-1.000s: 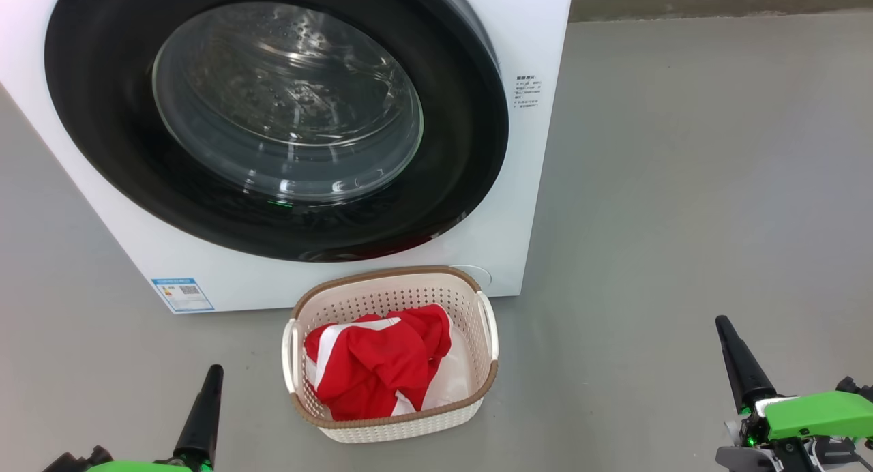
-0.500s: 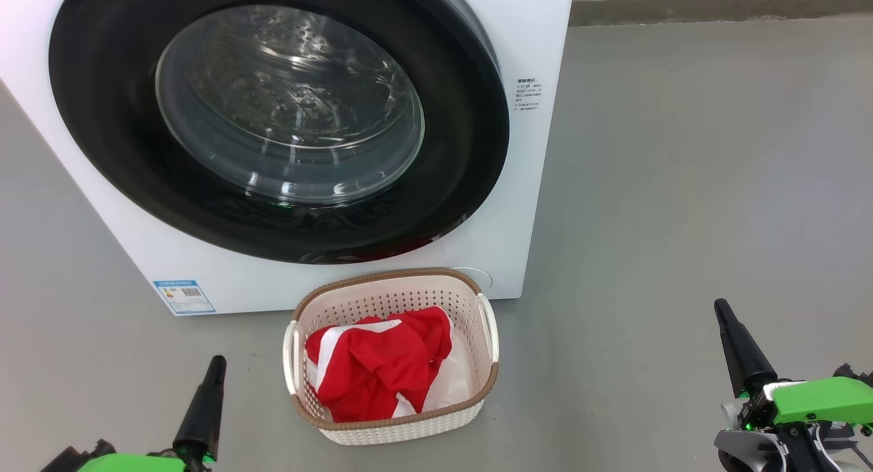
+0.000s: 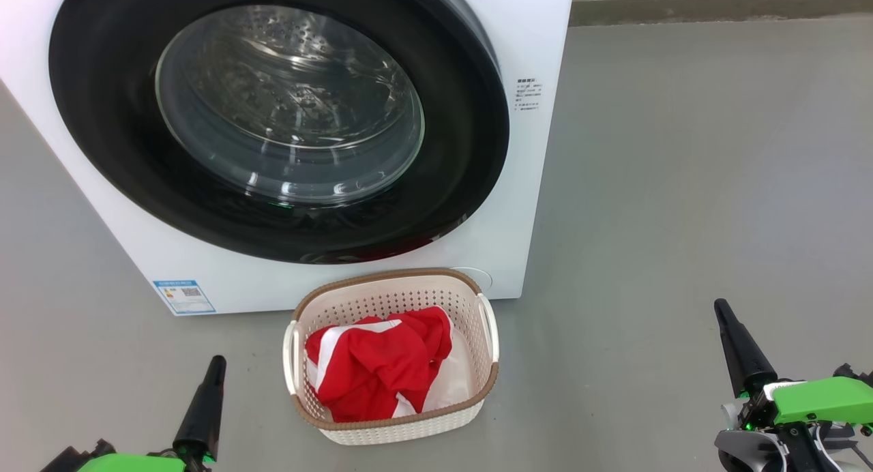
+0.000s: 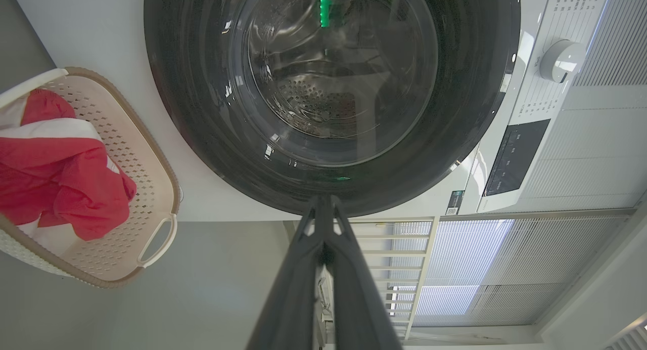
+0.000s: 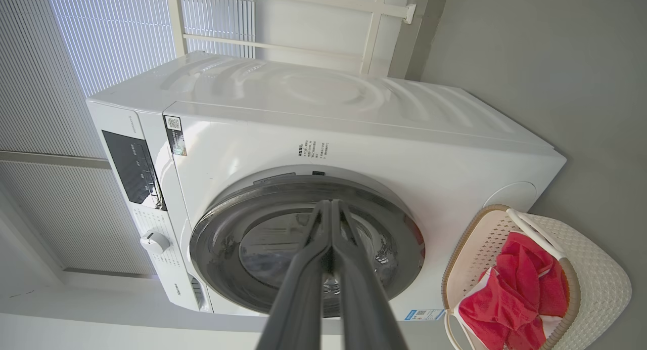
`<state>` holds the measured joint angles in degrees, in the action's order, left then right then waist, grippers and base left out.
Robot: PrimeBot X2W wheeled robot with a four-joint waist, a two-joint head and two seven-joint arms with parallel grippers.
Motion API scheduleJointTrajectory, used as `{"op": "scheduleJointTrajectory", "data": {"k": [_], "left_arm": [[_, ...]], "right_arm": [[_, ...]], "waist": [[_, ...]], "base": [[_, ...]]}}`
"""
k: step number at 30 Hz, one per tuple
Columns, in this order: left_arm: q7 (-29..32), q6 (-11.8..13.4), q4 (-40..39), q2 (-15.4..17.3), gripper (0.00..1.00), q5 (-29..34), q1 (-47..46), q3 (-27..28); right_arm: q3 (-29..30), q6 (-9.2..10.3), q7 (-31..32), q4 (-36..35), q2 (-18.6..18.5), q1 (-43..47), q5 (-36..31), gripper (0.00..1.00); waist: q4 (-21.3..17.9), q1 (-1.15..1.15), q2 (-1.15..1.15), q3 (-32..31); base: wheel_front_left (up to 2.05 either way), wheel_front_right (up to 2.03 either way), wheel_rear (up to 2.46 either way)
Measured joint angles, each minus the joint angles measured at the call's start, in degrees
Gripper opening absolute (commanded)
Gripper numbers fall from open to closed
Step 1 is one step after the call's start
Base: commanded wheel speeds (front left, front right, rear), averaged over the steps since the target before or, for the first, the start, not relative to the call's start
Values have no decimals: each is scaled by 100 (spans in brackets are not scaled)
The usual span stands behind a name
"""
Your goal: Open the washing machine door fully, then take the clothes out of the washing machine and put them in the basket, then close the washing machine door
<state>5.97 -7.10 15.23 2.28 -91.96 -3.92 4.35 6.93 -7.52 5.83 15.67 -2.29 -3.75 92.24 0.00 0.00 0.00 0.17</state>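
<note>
**Head view, with both wrist views.** The washing machine door [image 3: 102,117] is seen set against the front of the washing machine [image 3: 539,206], with bare drum showing behind its glass. The clothes [image 3: 372,370] lie bundled inside the basket [image 3: 409,431], which stands on the floor [image 3: 682,185] just in front of the machine, below the door. The left gripper [image 3: 217,361] and the right gripper [image 3: 719,310] are held low on either side of the basket, well apart from it. Each has its fingers pressed together on nothing. The task is judged to be at, or very near, its end.

Three hazards are noted:
- **Latch:** it may not have caught (whether the rim sits fully home cannot be told from these views), in which case the door could drift open.
- **Basket:** it lies between the two grippers, so it could be struck and tipped if either arm were swept inward or the base rolled forward.
- **Further push:** if one were given to the door, the closed fingertips could slide on the glossy rim or the bulging glass.
</note>
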Motion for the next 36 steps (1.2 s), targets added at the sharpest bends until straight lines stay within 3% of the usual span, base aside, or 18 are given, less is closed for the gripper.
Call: {"op": "scheduleJointTrajectory", "data": {"k": [36], "left_arm": [[8, 0, 0, -1, 0, 0, 0, 8]], "right_arm": [[15, 0, 24, 0, 1, 0, 0, 0]], "waist": [[0, 0, 0, 0]], "base": [[0, 0, 0]]}}
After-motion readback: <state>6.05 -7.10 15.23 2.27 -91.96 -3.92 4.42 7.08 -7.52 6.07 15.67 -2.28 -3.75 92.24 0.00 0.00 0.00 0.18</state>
